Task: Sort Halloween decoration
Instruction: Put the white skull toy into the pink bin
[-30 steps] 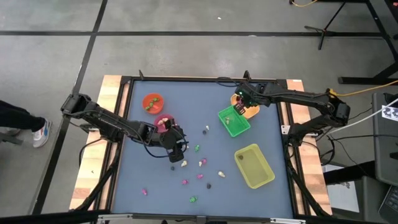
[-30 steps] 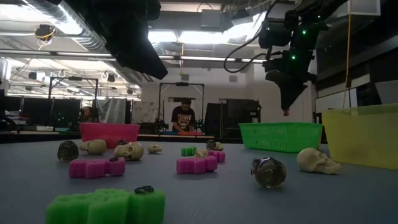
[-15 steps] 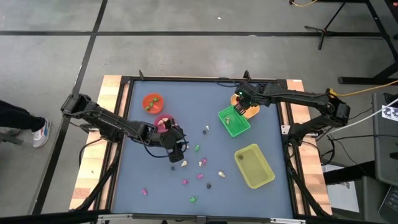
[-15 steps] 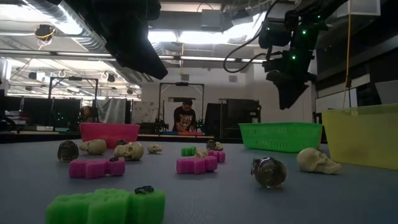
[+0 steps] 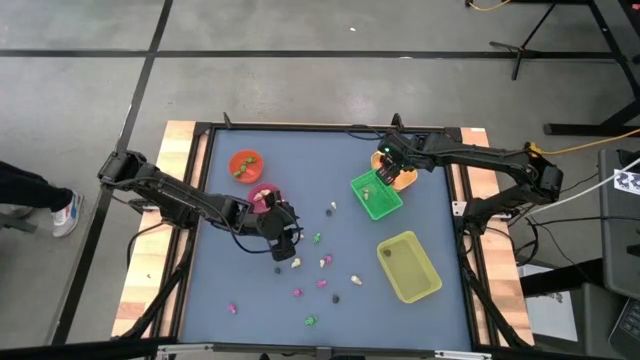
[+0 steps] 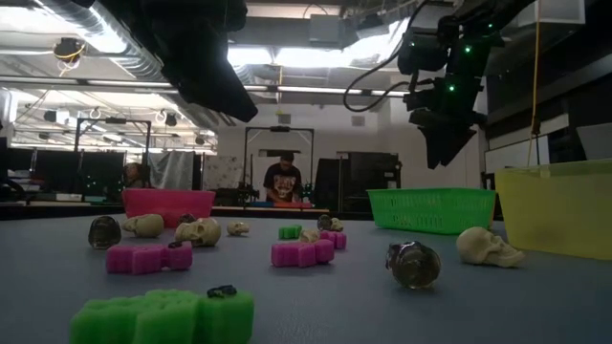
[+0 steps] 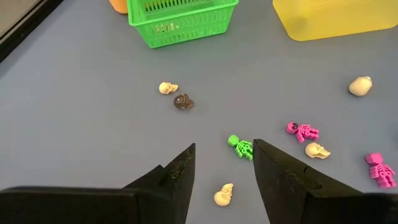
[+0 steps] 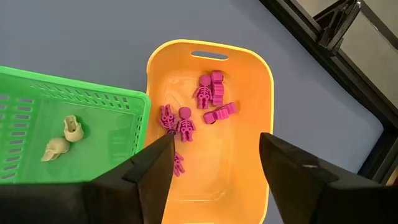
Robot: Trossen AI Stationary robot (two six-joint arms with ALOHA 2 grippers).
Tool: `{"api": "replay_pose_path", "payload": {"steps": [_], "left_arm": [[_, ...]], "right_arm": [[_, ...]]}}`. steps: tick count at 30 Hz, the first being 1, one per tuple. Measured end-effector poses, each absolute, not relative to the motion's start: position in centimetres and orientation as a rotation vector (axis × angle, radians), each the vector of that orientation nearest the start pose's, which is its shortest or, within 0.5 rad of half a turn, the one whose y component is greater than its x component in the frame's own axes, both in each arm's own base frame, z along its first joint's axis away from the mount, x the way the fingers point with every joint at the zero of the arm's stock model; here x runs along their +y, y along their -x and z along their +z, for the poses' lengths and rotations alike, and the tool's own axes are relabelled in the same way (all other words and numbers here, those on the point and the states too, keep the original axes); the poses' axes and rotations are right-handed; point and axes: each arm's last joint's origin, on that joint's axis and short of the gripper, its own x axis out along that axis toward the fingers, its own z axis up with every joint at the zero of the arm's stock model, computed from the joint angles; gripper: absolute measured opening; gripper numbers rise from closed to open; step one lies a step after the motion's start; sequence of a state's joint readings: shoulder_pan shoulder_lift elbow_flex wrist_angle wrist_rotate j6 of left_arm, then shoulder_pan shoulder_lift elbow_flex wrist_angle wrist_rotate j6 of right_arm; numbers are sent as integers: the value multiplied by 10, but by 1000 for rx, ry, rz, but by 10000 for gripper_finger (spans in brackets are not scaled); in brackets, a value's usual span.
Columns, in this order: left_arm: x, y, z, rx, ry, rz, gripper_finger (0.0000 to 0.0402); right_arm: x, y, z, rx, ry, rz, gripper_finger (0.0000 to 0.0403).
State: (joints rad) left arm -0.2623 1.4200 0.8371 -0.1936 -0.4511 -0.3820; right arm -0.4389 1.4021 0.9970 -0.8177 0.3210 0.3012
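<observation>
My right gripper (image 8: 214,163) hangs open above the orange tray (image 8: 208,47), with nothing between its fingers. Several pink skeleton trinkets (image 8: 185,122) lie on that tray's floor. Beside it, the green tray (image 8: 74,99) holds two cream skulls (image 8: 67,135). My left gripper (image 7: 224,167) hovers open over the middle of the table (image 5: 285,240), near the pink cup (image 5: 262,198). Loose decorations lie on the mat below it: a green skeleton (image 7: 239,147), a cream skull (image 7: 224,196), a dark trinket (image 7: 183,102) and pink skeletons (image 7: 302,131).
A yellow tray (image 5: 408,266) stands right of the scattered trinkets. An orange cup (image 5: 245,164) sits at the far left of the mat. More trinkets lie toward the near edge (image 5: 311,320). A person (image 6: 282,180) stands in the room beyond the table.
My right gripper has opened above the orange tray. The small pink trinket at its fingertips in the low view is gone from them. The arm itself has kept still.
</observation>
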Motion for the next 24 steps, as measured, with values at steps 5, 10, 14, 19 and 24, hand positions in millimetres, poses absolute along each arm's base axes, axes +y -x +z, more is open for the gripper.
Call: {"api": "replay_pose_path", "payload": {"steps": [5,10,14,19,24], "left_arm": [[-62,-278,214,679,92,314,144],[-62,-278,214,680,93,312,144],[-63,-278,213,697,114,265,144],[-66,-278,213,724,147,181,144],[-68,-278,212,743,171,122,144]], "right_arm": [[-117,-229,233,1141,-342,-814,234],[-114,-232,234,1152,-387,-661,234],[-104,-242,246,1108,-431,-513,234],[-71,-262,263,1054,-354,-373,234],[-21,-279,270,972,-310,-224,234]]}}
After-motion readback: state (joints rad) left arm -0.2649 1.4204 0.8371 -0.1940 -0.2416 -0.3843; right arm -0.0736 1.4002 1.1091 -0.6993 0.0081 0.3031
